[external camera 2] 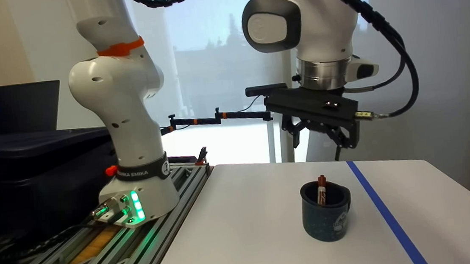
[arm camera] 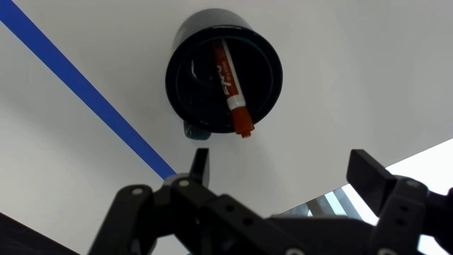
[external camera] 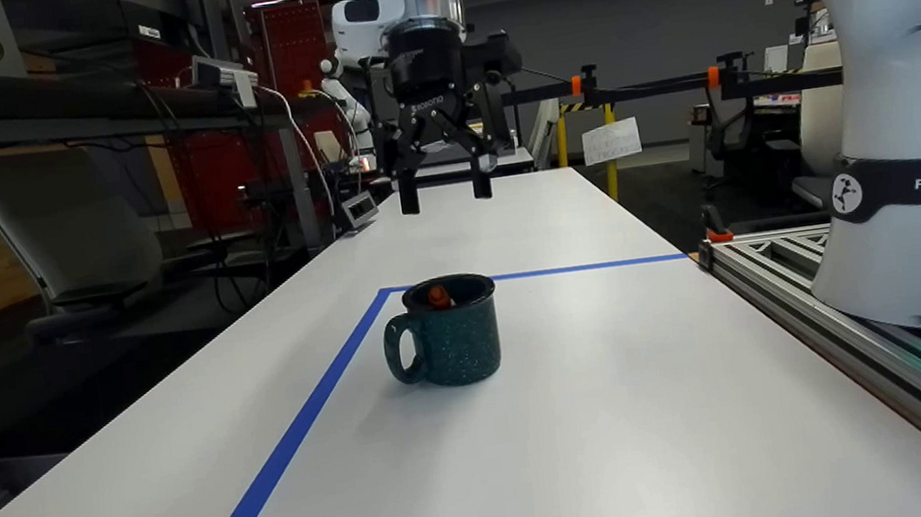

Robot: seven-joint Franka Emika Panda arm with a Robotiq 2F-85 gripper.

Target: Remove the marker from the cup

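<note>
Your pincer [arm camera: 279, 159], jaws well apart, hung above the marker [arm camera: 231, 85], which leaned in the cup [external camera 2: 321, 223] with its long axis steep and cap [arm camera: 242, 119] uppermost.

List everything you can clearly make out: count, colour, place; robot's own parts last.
table: one, white, in all three views
cup: one, dark green, upright on the table
marker: one, reddish-brown, leaning in the cup, cap end up
tape: two strips, blue, meeting at a corner on the table
paper: one, white, beyond the table
chairs: at least two, greyish, off the table's sides
window: count unclear, pale, beyond the table
frame: one, silver, along the table's edge
case: one, dark, by the frame
laptop: one, black, just above the case
robot arm: one, white, mounted on the frame
fingers: two, black, spread apart above the table
</note>
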